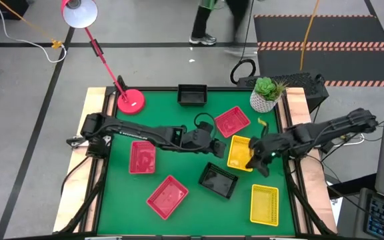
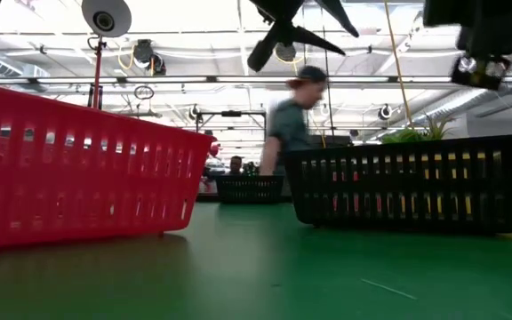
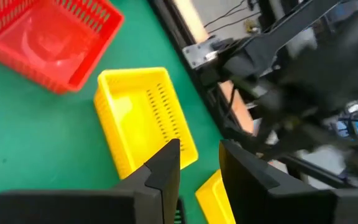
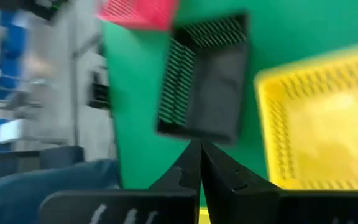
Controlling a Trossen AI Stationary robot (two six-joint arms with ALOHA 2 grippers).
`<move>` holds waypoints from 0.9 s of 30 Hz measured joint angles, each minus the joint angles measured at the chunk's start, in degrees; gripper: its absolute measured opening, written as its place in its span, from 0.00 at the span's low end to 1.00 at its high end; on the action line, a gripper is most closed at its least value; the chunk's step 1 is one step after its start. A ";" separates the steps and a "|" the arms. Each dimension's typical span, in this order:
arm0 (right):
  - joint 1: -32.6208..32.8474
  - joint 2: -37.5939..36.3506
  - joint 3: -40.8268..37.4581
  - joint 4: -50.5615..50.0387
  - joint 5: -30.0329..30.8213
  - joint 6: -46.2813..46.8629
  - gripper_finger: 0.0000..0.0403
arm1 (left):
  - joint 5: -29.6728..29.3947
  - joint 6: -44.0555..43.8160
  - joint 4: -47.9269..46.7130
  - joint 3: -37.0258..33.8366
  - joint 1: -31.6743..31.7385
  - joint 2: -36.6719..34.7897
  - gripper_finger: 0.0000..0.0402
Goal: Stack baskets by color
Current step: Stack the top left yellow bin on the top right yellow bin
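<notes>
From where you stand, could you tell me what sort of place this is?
Probably a robotics lab or workshop: a green work table with two mounted arms, hazard-striped floor mats behind it, and ceiling strip lights over an open room.

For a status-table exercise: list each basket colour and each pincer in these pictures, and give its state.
Left pincer: open, nothing between the fingers.
Right pincer: shut.
Red baskets: three, upright, empty, lying apart.
Yellow baskets: two seen, upright, a little apart, not on each other.
Black baskets: two seen, upright, far apart.
</notes>
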 joint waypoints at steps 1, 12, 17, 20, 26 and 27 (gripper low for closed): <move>0.10 0.82 -0.04 -1.93 0.68 1.30 0.00 | 0.05 0.70 -0.33 0.00 0.12 -0.59 0.28; -1.16 7.96 -1.91 -6.39 1.15 12.29 0.00 | 6.36 8.40 -2.60 -0.02 1.18 -2.44 0.28; -0.82 10.62 -3.05 -5.27 0.21 18.01 0.00 | 9.19 11.01 -2.71 -0.02 1.22 -2.44 0.28; -0.72 11.20 -3.15 -5.90 0.18 19.23 0.00 | 9.79 11.99 -2.83 -0.02 0.94 -2.44 0.28; -0.77 11.16 -3.15 -10.91 0.26 21.15 0.00 | 12.11 12.34 -2.80 -0.02 0.22 -2.44 0.28; -0.77 11.13 -3.15 -11.63 0.26 21.18 0.00 | 12.45 12.77 -2.76 -0.02 0.10 -2.44 0.28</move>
